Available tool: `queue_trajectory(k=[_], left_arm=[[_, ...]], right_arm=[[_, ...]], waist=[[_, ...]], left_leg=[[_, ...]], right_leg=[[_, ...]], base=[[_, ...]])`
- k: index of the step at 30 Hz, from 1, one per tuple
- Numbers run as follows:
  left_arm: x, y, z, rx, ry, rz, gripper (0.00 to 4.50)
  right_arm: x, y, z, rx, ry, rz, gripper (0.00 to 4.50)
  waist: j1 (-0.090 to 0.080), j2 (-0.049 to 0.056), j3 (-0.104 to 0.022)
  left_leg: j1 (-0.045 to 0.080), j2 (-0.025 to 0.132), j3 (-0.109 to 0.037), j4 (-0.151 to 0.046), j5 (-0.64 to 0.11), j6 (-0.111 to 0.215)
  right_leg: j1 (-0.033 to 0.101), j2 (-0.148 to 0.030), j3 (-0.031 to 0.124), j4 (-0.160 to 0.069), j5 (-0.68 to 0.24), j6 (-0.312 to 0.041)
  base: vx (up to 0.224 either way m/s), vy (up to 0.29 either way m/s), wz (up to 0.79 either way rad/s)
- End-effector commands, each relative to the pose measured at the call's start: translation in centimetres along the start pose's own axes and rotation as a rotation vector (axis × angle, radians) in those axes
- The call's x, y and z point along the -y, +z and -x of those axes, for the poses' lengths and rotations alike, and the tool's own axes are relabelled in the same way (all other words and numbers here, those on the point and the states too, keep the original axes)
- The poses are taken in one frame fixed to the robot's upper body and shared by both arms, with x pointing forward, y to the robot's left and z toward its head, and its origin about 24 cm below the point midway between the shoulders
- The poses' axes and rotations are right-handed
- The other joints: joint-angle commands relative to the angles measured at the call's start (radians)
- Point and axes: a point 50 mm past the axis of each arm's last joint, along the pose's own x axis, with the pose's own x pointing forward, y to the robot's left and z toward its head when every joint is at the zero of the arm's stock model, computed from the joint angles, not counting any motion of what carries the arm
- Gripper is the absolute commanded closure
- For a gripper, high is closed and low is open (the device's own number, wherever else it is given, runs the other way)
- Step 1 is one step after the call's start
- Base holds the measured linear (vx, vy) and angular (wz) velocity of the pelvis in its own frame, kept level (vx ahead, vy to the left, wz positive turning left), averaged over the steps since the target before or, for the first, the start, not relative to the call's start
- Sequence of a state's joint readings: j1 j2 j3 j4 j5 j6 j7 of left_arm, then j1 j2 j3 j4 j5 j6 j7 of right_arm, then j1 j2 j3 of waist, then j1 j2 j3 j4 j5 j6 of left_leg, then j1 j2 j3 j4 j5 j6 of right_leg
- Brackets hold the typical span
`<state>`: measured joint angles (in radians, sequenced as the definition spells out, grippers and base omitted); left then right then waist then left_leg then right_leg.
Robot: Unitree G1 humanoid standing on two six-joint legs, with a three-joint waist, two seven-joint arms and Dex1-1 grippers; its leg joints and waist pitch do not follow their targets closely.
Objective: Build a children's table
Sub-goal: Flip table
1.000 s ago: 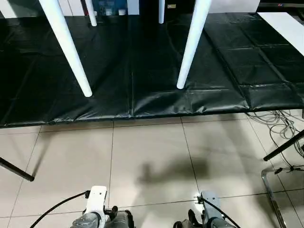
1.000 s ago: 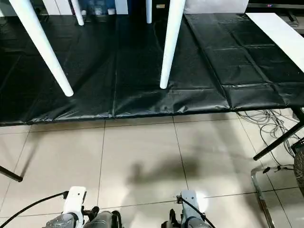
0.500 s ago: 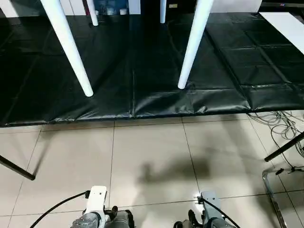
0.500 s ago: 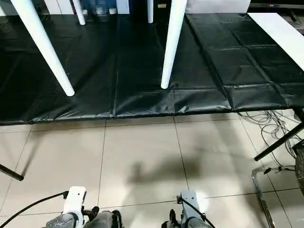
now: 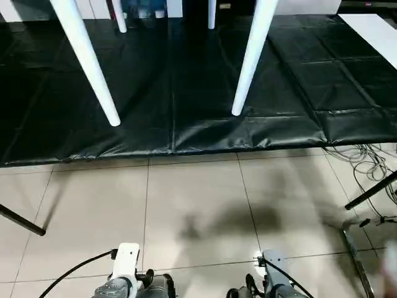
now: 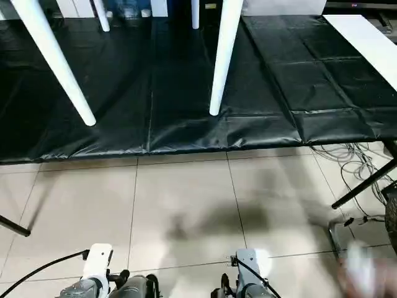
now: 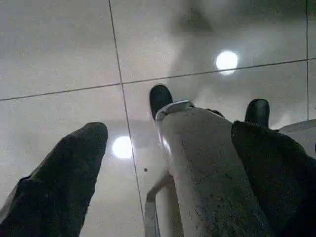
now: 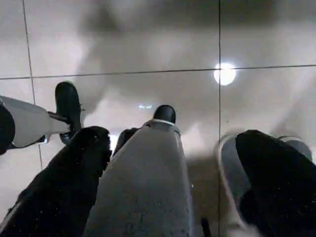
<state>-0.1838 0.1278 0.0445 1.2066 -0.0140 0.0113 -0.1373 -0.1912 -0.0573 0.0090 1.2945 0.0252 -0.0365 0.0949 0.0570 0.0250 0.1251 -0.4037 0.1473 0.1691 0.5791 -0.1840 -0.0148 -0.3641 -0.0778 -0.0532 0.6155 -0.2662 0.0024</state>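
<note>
While both arms hang unmoved, children's table stands on black mat, unchanged; blur newly at lower right. Left gripper, right gripper: fingers apart, empty, above tiles.

A black mat covers a raised table, and loose cables lie on the tiled floor.
</note>
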Motion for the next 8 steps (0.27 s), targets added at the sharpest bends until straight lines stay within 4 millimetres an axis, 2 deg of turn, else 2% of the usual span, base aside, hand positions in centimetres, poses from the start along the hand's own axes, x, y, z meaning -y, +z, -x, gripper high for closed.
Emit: queue_trajectory(k=[1,5,8], left_arm=[[-0.02,-0.67,0.08,-0.016,0.005,-0.001,0.02],[-0.02,-0.67,0.08,-0.016,0.005,-0.001,0.02],[-0.02,-0.67,0.08,-0.016,0.005,-0.001,0.02]], right_arm=[[-0.17,-1.16,0.12,-0.041,0.001,0.004,0.0],[-0.17,-1.16,0.12,-0.041,0.001,0.004,0.0],[-0.17,-1.16,0.12,-0.041,0.001,0.004,0.0]], waist=[[0.0,-0.001,-0.05],[0.0,-0.002,-0.05],[0.001,-0.002,-0.051]], left_leg=[[0.022,0.111,-0.038,-0.08,-0.162,0.149],[0.023,0.111,-0.037,-0.082,-0.176,0.138],[0.022,0.11,-0.036,-0.079,-0.158,0.143]], right_leg=[[0.024,-0.111,0.056,-0.061,0.166,-0.302],[0.023,-0.11,0.058,-0.062,0.147,-0.303],[0.024,-0.111,0.058,-0.06,0.166,-0.302]], base=[[0.0,0.0,0.0],[0.0,0.0,0.0],[0.0,0.0,0.0]])
